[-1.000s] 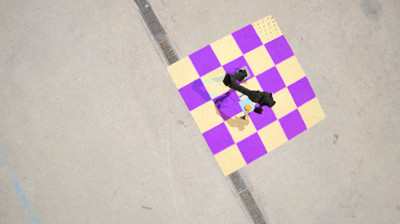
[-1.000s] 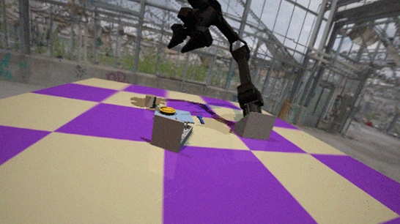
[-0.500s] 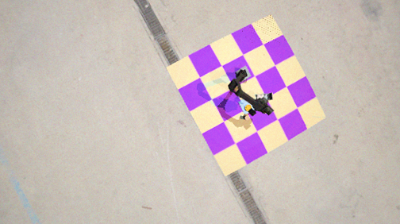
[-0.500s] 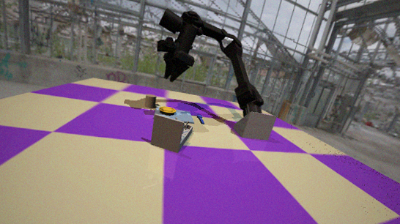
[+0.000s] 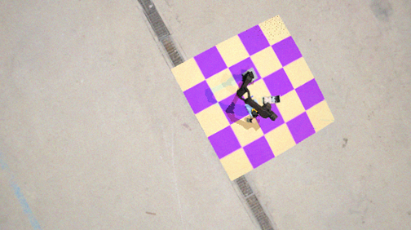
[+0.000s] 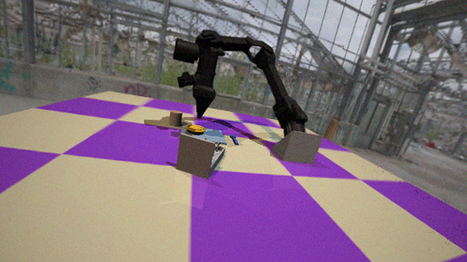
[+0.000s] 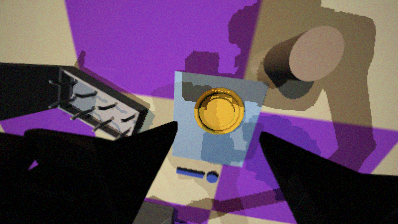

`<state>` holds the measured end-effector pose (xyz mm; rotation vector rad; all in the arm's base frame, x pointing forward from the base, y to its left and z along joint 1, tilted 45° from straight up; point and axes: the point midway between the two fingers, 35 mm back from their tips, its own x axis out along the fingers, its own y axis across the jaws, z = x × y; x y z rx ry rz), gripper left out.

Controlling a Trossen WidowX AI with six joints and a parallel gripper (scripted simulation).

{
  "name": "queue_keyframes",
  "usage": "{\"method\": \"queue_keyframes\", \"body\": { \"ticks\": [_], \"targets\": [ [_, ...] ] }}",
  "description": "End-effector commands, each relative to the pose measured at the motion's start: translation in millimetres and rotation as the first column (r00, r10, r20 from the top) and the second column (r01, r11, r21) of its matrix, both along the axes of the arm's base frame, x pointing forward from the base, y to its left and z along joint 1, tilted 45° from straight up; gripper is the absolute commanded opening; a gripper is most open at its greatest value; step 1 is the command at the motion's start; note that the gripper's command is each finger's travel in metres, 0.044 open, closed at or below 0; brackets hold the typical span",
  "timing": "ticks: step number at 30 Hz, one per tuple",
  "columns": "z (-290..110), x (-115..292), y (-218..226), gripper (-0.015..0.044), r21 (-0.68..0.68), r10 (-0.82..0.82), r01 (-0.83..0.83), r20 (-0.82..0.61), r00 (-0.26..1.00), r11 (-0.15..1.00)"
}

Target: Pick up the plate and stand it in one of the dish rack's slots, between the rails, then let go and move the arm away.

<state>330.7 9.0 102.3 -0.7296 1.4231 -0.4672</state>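
Observation:
The yellow round plate (image 5: 255, 113) (image 6: 195, 128) (image 7: 219, 111) lies flat on a light blue square board (image 6: 215, 136) (image 7: 185, 146). The dish rack (image 5: 270, 99) (image 6: 195, 155) (image 7: 98, 108) stands beside the board, left of it in the wrist view, with dark rails over a pale base and a tall end wall. No plate stands in its visible slots. My gripper (image 6: 200, 117) (image 7: 218, 130) is open and empty, pointing down above the board and plate. In the wrist view the plate shows between and just beyond the fingertips. From the top view the fingers are hidden under the arm.
A brownish cylinder (image 6: 176, 118) (image 7: 316, 53) stands near the plate, on the side away from the rack. A small blue item (image 6: 234, 140) (image 7: 190, 173) lies by the board's edge. The grey block (image 6: 299, 148) is at the arm's base. A purple and cream checkered mat (image 6: 118, 215) lies underneath.

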Motion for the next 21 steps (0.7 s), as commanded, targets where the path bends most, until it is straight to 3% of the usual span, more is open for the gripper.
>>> {"method": "queue_keyframes", "body": {
  "ticks": [1,21],
  "targets": [
    [-4,0,-5,0.04,-0.005,-0.01,0.01,0.002,1.0,1.0],
    [-26,6,-28,0.04,-0.005,-0.009,0.009,0.002,1.0,1.0]
  ]
}}
